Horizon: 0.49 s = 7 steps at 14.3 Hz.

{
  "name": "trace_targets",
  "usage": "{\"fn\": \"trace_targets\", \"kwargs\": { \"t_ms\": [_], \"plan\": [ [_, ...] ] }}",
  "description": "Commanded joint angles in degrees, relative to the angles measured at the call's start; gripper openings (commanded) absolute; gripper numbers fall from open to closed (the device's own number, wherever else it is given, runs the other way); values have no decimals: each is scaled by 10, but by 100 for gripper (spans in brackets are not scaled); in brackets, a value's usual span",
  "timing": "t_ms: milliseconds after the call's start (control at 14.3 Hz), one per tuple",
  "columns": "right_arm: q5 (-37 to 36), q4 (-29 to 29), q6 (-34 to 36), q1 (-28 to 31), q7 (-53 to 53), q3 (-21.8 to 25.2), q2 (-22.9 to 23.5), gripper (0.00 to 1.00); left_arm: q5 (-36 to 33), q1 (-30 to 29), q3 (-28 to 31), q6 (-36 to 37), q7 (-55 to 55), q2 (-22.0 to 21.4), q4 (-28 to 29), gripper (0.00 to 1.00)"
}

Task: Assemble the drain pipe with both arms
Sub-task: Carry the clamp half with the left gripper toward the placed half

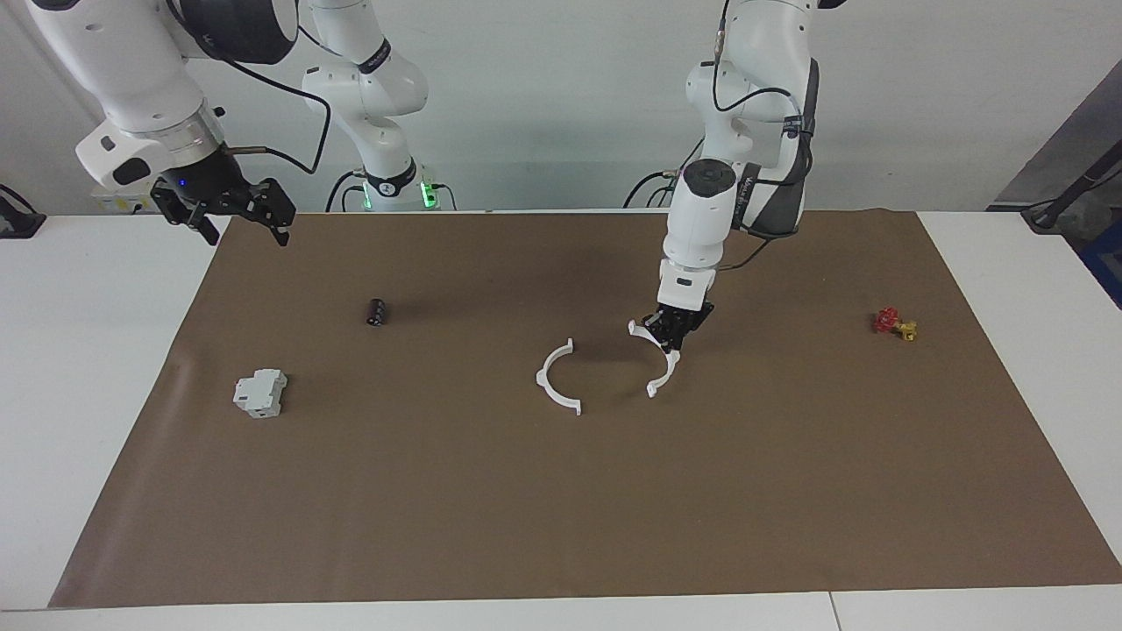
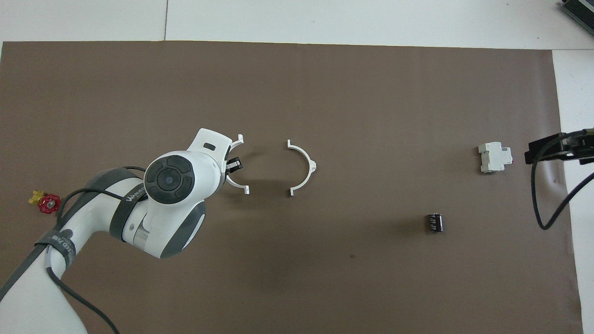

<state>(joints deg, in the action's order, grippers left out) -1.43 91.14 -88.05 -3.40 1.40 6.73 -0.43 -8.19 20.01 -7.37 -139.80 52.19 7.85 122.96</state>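
The drain pipe is in two white half-ring arcs. One arc (image 1: 543,386) lies on the brown mat near the middle of the table and also shows in the overhead view (image 2: 307,160). My left gripper (image 1: 671,337) is shut on the other arc (image 1: 668,377) and holds it low at the mat, beside the lying arc on the left arm's side, with a gap between them. Their open sides face each other. In the overhead view the left gripper (image 2: 233,163) covers the middle of its arc (image 2: 237,186). My right gripper (image 1: 241,223) waits open in the air over the mat's edge at the right arm's end (image 2: 533,150).
A grey-white boxy block (image 1: 260,393) (image 2: 494,157) and a small black cylinder (image 1: 376,312) (image 2: 435,222) lie toward the right arm's end. A small red and yellow valve (image 1: 893,324) (image 2: 45,202) lies toward the left arm's end.
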Motion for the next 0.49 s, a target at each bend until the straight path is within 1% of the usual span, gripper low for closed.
{"fn": "trace_targets", "kwargs": {
  "t_ms": [0,210,420],
  "plan": [
    [0,7,-4,3,-9,0,-10,100,-31,5,8,2,11,26,-23,0],
    [1,10,-1,0,-7,0,-12,100,-35,7,7,4,11,27,-24,0],
    [1,10,-3,1,-7,0,-12,100,-35,7,7,7,7,33,-39,0]
  ]
}}
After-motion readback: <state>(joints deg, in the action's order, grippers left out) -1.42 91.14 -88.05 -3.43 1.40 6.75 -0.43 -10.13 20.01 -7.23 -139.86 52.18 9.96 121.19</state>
